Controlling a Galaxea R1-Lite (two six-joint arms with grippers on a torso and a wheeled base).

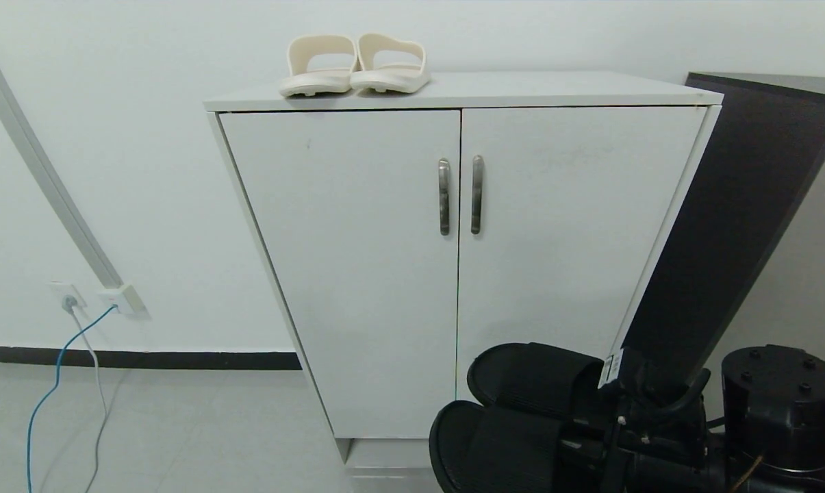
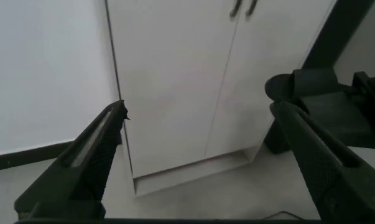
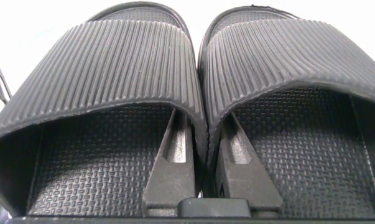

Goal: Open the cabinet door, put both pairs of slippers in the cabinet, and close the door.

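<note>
Now, right fingers clenching black slippers by adjoining inner walls, one finger inside each. Left fingers hanging released, low, facing cabinet doors, both sitting shut; handles well above and beyond them. Cream slippers resting on cabinet top, higher yet. Step in hand, likely: door opening. Next move calling for left fingers rising to handle, closing round it, pulling.
</note>
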